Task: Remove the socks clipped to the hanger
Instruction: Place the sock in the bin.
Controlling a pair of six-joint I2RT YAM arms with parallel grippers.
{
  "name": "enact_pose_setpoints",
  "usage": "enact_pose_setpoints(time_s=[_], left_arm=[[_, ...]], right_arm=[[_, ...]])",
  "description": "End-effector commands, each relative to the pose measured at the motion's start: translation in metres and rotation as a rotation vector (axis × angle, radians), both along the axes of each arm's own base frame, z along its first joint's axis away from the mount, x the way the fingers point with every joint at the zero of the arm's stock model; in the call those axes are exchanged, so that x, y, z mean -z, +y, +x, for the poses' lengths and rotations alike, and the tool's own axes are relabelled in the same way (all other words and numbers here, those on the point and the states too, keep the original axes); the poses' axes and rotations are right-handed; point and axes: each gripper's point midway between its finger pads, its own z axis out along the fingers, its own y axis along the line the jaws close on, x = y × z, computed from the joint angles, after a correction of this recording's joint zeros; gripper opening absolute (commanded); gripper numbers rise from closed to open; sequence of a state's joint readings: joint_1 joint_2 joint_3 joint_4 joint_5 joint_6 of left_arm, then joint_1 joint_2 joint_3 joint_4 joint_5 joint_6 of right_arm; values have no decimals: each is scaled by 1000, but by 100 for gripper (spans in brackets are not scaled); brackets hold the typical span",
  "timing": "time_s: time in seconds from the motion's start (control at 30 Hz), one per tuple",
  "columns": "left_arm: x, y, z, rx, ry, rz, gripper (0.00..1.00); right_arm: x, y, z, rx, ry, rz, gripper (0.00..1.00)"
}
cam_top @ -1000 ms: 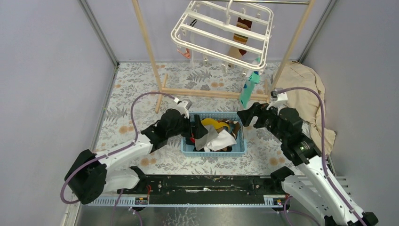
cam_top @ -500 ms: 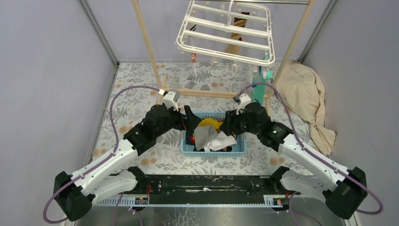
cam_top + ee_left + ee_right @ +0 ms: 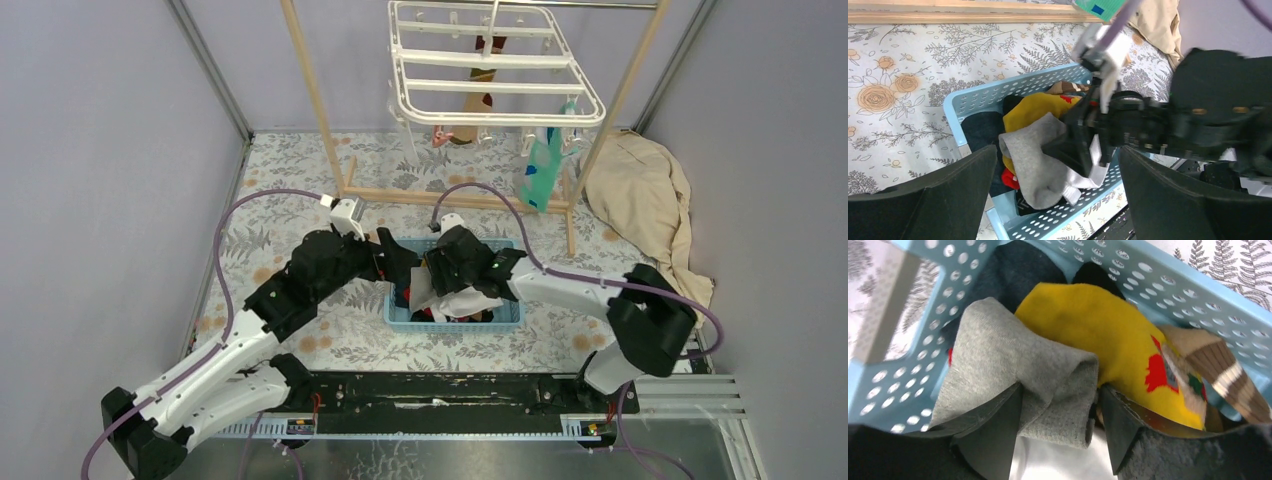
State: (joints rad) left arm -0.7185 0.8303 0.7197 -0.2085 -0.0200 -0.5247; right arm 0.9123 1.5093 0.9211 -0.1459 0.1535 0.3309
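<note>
Several socks (image 3: pixel 1108 325) lie in the blue basket (image 3: pixel 1023 87) on the desk (image 3: pixel 300 200), teal sock (image 3: pixel 543 170) and brown-striped sock (image 3: pixel 470 100) clipped to the hanger (image 3: pixel 500 118) — likely grasp step: right end effector (image 3: pixel 1058 405) spread astride the grey sock (image 3: pixel 1013 340), left end effector (image 3: pixel 1058 195) released; next, close on the grey sock.

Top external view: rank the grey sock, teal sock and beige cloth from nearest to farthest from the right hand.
1. Grey sock, in the basket, between the fingers of the right hand.
2. Teal sock, hanging from the hanger, beyond and right.
3. Beige cloth, lying at the far right.
</note>
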Motion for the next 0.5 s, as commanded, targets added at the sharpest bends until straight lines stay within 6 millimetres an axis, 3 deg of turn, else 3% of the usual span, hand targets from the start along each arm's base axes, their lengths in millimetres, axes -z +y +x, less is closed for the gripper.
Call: enact_pose_setpoints(time_s=[0.0,0.17,0.33,0.4,0.47], left_arm=[[0,9,-3,-30,-9,2,99],[-1,9,-3,-31,-11,4,99],[0,11,-3,-36,-12,8,99],[1,11,-2,-36,-11,11,99],[2,11,-2,-35,-9,14,99]], right_arm=[[-8,29,34,24,-106,30,64],[4,57,47,-9,-137,53,61],[25,61,45,-28,-113,-2,62],[22,56,41,-27,-118,5,64],[4,51,35,-37,-141,44,68]])
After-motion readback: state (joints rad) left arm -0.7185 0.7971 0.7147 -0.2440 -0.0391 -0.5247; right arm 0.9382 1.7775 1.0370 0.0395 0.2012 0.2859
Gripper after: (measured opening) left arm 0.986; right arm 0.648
